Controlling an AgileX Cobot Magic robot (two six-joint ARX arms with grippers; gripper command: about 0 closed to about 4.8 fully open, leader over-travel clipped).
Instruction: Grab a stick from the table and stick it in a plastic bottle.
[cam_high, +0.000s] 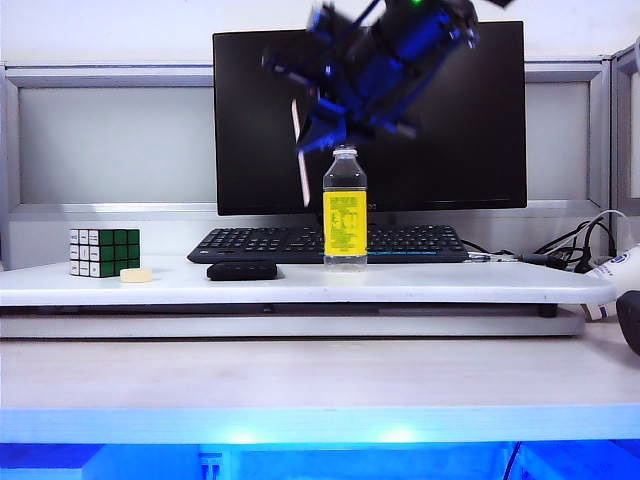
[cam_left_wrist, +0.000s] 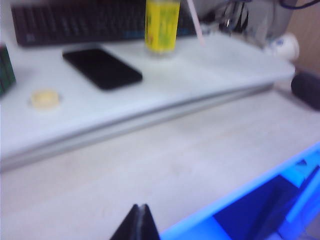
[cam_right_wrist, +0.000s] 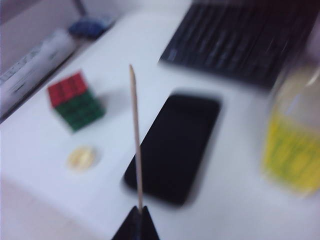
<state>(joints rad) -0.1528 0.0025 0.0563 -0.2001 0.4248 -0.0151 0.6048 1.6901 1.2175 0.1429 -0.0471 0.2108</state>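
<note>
The clear plastic bottle (cam_high: 345, 208) with a yellow label stands upright on the raised white board, in front of the keyboard. My right gripper (cam_high: 318, 125) hangs blurred above and just left of the bottle's neck, shut on the thin tan stick (cam_high: 301, 160). The stick points down beside the bottle, its tip about level with the label's top. In the right wrist view the stick (cam_right_wrist: 135, 140) juts from the shut right gripper (cam_right_wrist: 139, 209), with the bottle (cam_right_wrist: 295, 145) off to one side. My left gripper (cam_left_wrist: 141, 207) is shut and empty, low over the table (cam_left_wrist: 200, 150). The left wrist view also catches the bottle (cam_left_wrist: 161, 25) and the stick (cam_left_wrist: 195, 22).
On the white shelf board (cam_high: 450, 285) lie a Rubik's cube (cam_high: 104, 251), a small cream block (cam_high: 136, 274), a black phone (cam_high: 242, 270) and a keyboard (cam_high: 280, 243). A monitor (cam_high: 450, 130) stands behind. Cables and a dark rounded object sit at the right.
</note>
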